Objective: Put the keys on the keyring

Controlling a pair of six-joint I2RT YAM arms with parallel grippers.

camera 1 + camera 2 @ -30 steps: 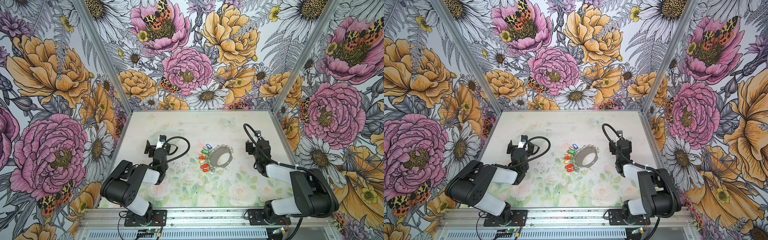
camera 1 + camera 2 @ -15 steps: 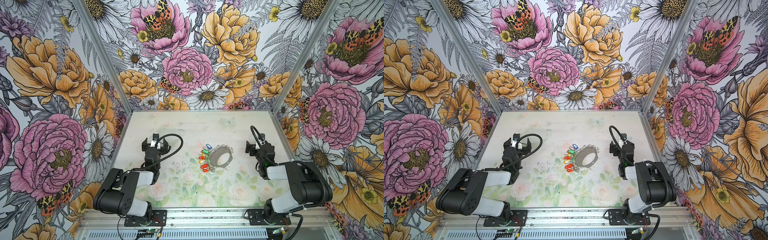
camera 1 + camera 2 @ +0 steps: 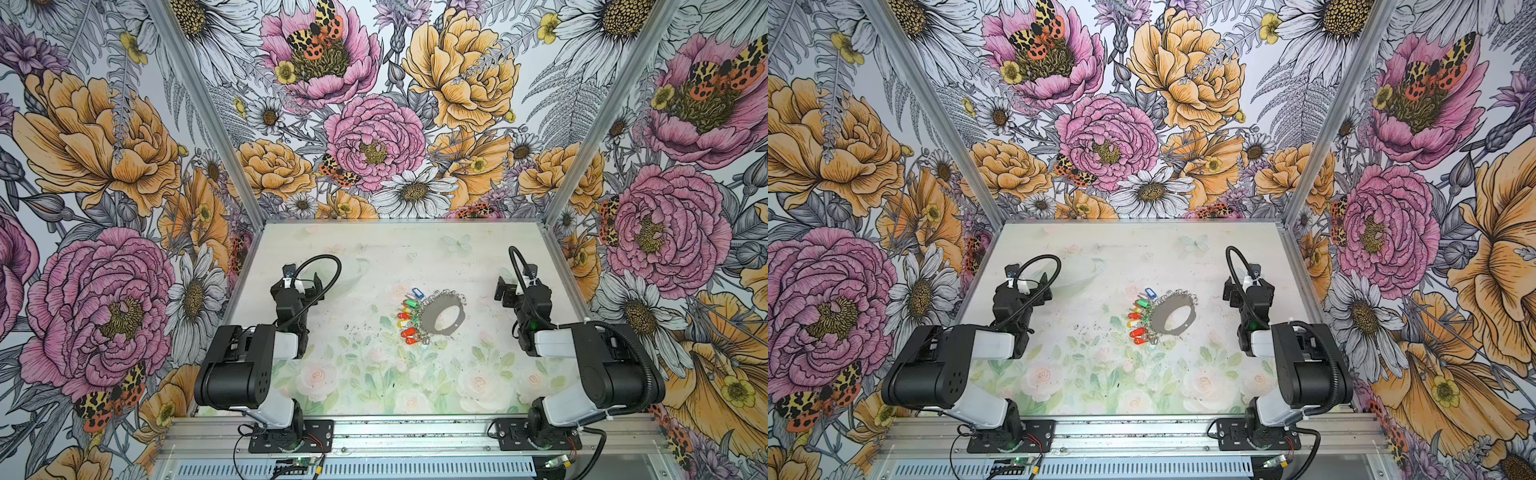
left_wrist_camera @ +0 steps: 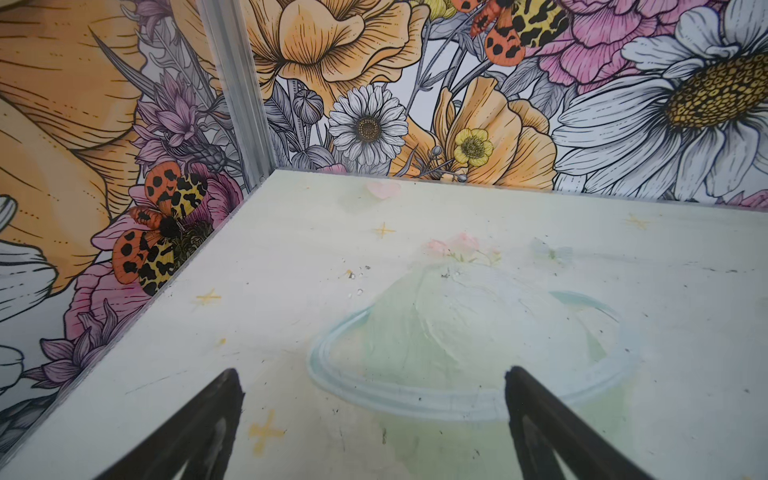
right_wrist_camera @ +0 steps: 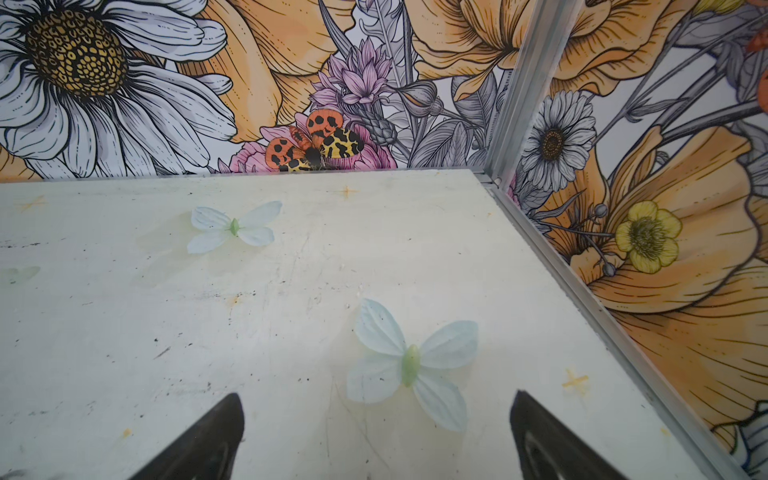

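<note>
Centrally, flat grey keyring (image 3: 430,320) w/ oblong, prob. plastic keys (image 3: 408,318).

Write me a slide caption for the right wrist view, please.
Open right end effector over the table, a butterfly print just ahead.

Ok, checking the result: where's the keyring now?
In both top views the keyring lies flat on the table, slightly right of centre, the keys fanned along its left edge.
</note>
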